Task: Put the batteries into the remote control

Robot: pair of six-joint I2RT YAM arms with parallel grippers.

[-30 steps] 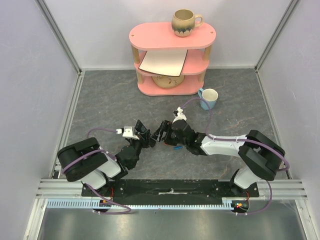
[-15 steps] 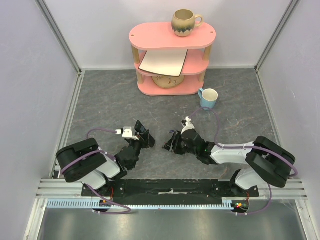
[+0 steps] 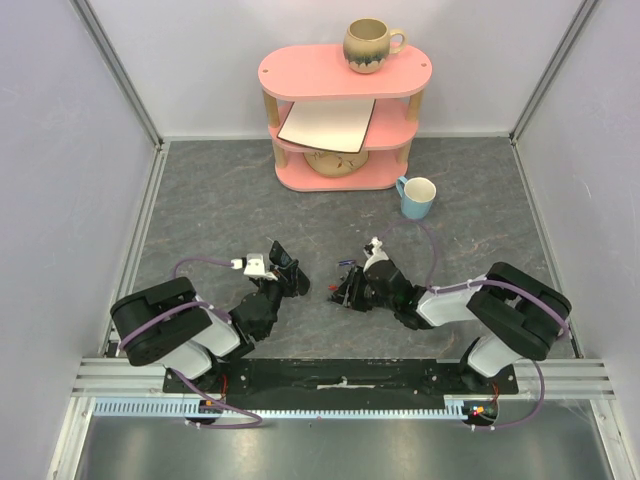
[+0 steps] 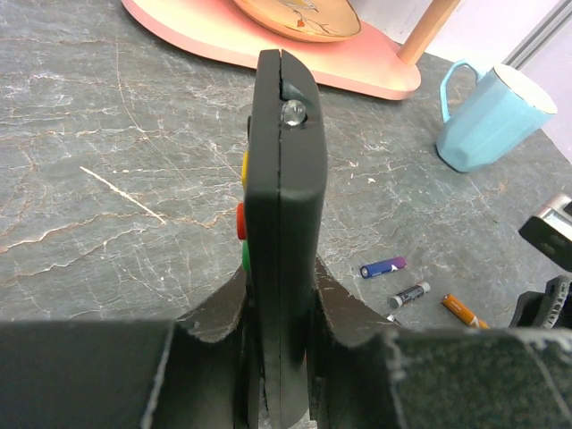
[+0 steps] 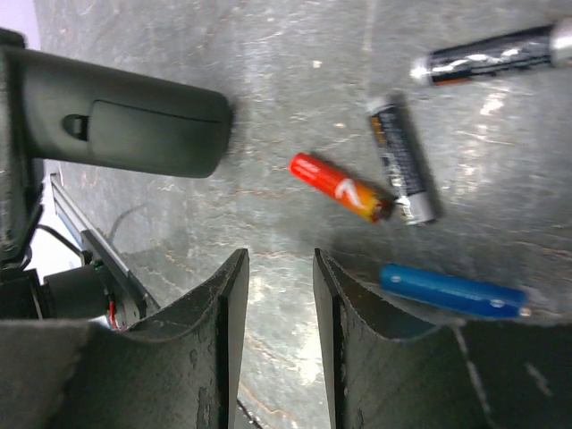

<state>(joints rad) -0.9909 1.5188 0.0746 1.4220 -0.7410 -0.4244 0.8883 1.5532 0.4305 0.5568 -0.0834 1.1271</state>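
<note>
Item 1, left pincer [image 4: 279,344]: I log it clenched on the remote control [image 4: 281,179]. The remote stands on its long edge between the fingers and runs up the middle of the left wrist view. Yellow, red and green buttons show on its left face.

Item 2, right pincer [image 5: 279,295]: the fingers are parted by a narrow gap. Only bare grey surface [image 5: 268,54] shows between them, and nothing is grasped. In the top view it sits at centre frame, facing the left pincer.

Item 3, batteries [image 4: 409,295]: I count four lying loose on the surface in the right wrist view.
- Red-orange battery [image 5: 340,188], centre frame.
- Dark battery [image 5: 402,161], lying against the red-orange one's right end.
- Second dark battery [image 5: 487,55], upper right corner.
- Blue battery [image 5: 451,290], lower right, just beside the outer side of the right-hand finger.

Item 4: in the same view the remote's end fills the upper left, with a notched panel facing the camera.

Item 5, background in the top view: a pink shelf [image 3: 345,70] at top centre with a brown mug [image 3: 370,45] on its top tier. A pale blue mug [image 3: 417,197] stands on the surface to its lower right.
</note>
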